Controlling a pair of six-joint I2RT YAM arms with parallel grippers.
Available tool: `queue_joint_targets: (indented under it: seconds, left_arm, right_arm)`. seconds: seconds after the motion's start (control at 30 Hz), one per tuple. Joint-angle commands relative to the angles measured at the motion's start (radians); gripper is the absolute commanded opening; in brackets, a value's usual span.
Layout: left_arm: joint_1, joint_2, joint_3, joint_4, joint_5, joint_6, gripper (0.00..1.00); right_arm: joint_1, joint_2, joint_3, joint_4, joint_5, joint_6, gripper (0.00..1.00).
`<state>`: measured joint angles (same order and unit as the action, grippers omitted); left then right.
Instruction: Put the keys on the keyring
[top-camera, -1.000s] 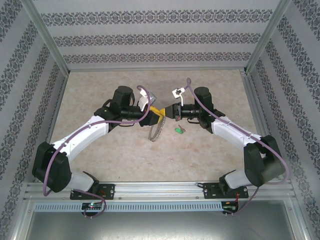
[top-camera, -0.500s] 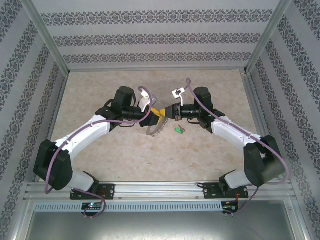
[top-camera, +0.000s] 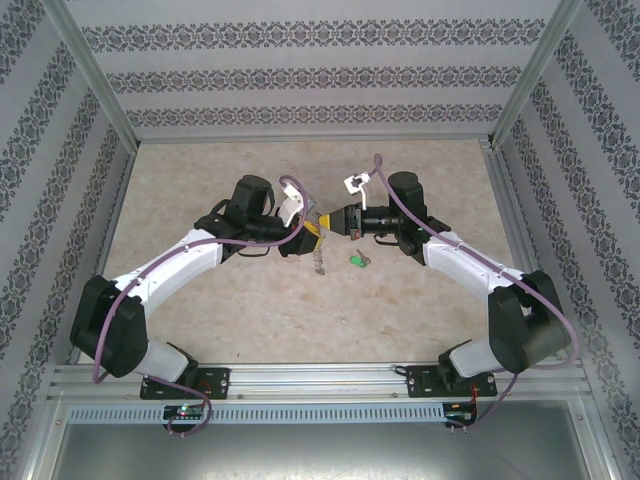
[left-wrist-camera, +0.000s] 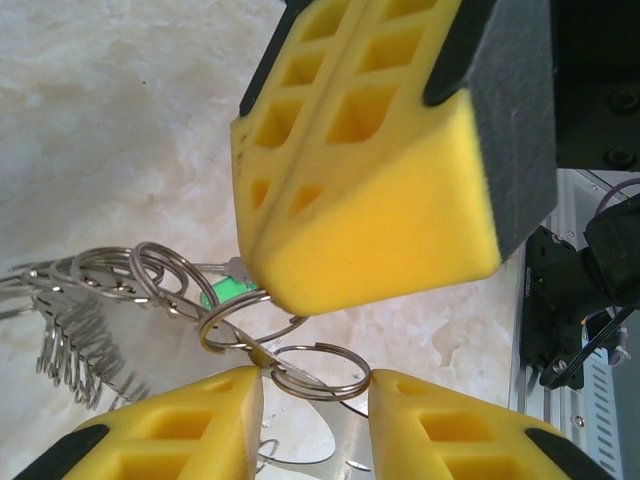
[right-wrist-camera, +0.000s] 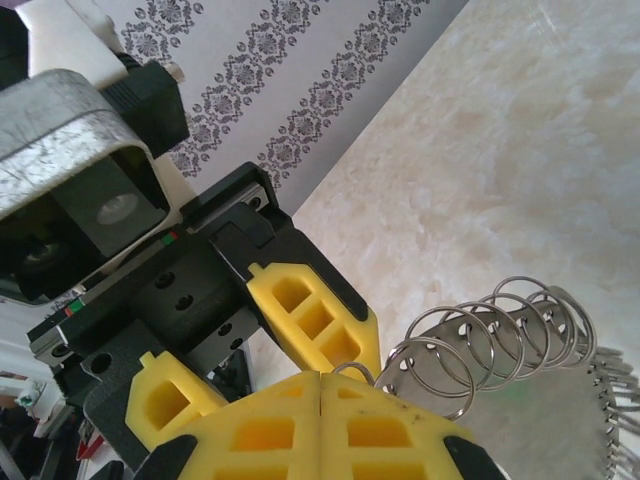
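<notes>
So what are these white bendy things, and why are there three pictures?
They are two robot arms bolted at the edge of a table. One picture looks down from above; the other two come from a camera on each wrist. Each arm ends in a yellow pincher called an end effector. The right end effector is shut on the keyring, a flat metal plate edged with little metal rings. The left end effector has its fingers apart with one ring between them. A tiny green key lies on the table, not held.
</notes>
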<state>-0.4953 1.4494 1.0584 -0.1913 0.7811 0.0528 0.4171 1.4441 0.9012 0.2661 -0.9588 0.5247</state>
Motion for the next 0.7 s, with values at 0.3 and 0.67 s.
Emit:
queue_joint_targets:
  seconds: [0.3,0.67]
  left_arm:
    - [0.0,-0.026,-0.014,0.055,-0.001,-0.028,0.15]
    - [-0.001,-0.084,-0.042,0.123,-0.019,-0.077,0.05]
  right_arm:
    - [0.014,-0.011,0.026,0.047,-0.01,-0.012,0.0]
    - [0.015,-0.004,0.028,0.046,-0.005,-0.01,0.0]
